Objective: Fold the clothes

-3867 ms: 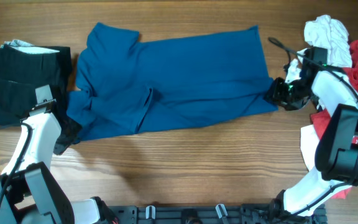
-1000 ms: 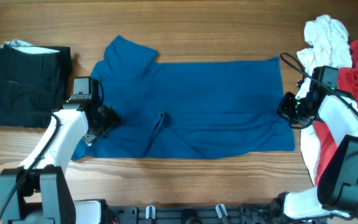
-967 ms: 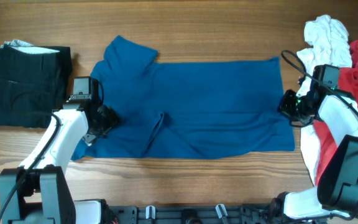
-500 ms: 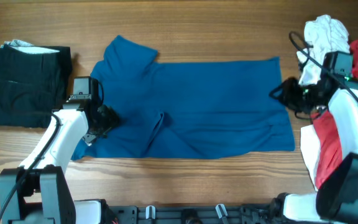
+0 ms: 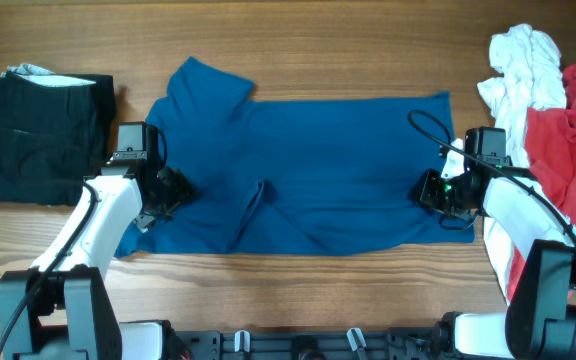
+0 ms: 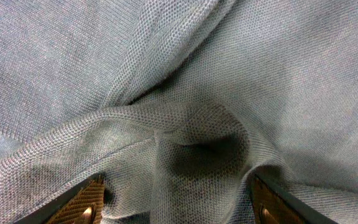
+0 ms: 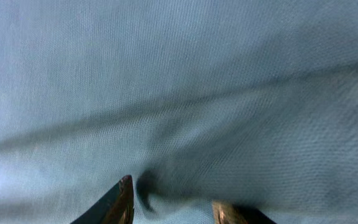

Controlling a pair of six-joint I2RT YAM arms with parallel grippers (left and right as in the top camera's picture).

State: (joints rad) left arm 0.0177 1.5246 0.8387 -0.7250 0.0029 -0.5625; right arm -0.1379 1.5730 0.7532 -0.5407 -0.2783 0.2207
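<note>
Claw L (image 5: 169, 190), claw R (image 5: 431, 190) on shirt (image 5: 328, 150)

A wooden surface (image 5: 298, 300) with light brown grain is stretching from left to right across the whole overhead view. A black rail (image 5: 308, 346) carrying small pale clips is lying along its near edge, at bottom centre.

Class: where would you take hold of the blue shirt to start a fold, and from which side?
Probably the near right hem corner of the shirt, from the right and above: it lies flat with that edge free on the table.
</note>
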